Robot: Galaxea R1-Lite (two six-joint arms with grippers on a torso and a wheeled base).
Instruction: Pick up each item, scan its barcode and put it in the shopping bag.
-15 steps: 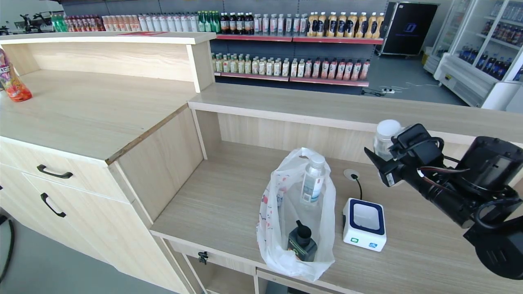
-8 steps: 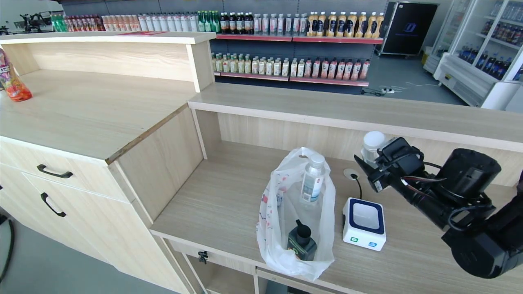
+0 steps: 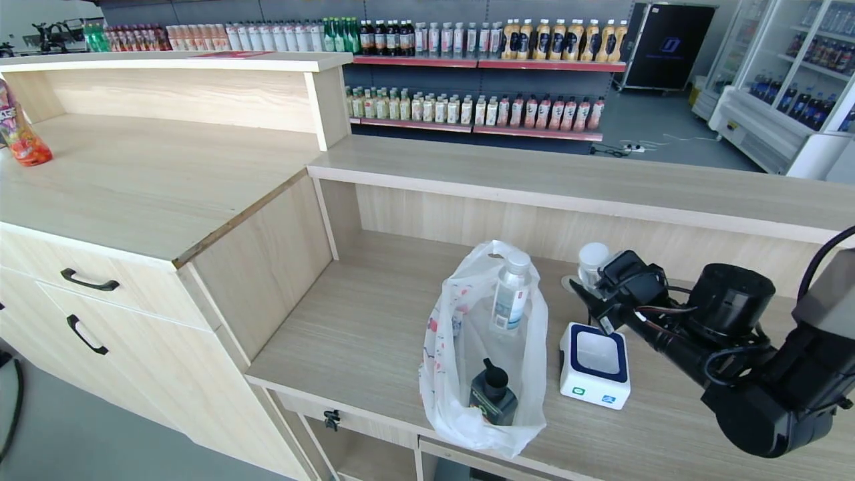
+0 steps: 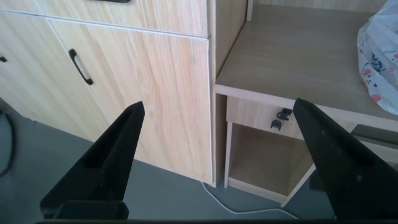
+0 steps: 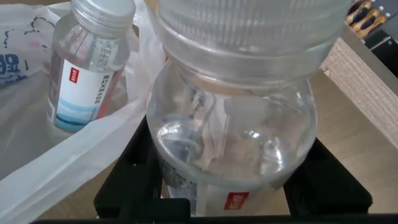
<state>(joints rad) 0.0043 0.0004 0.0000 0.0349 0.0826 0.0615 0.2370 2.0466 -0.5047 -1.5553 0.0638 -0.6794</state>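
Right gripper [image 3: 590, 291] clenched on clear bottle [image 3: 592, 259], cap up above the jaws | has lowered over the last second; scanner [image 3: 594, 364] now just below the jaws, shopping bag [image 3: 437, 361] beside them | scan likely next, then bagging | left gripper [image 4: 217, 109] spread, empty.

The right arm [image 3: 735, 347] is stretched forward, and the right gripper [image 3: 591, 288] squeezes a clear bottle [image 3: 592, 259]. The left gripper [image 4: 217, 106] is held high, its fingers wide apart.

Lower centre of frame: shopping bag [image 3: 437, 374] on counter [image 3: 361, 334], capped bottle [image 3: 511, 294] and pump bottle [image 3: 494, 397] inside. Scanner [image 3: 594, 364] just right of bag; jar [image 3: 592, 257], in right pincer [image 3: 588, 288], directly above scanner.
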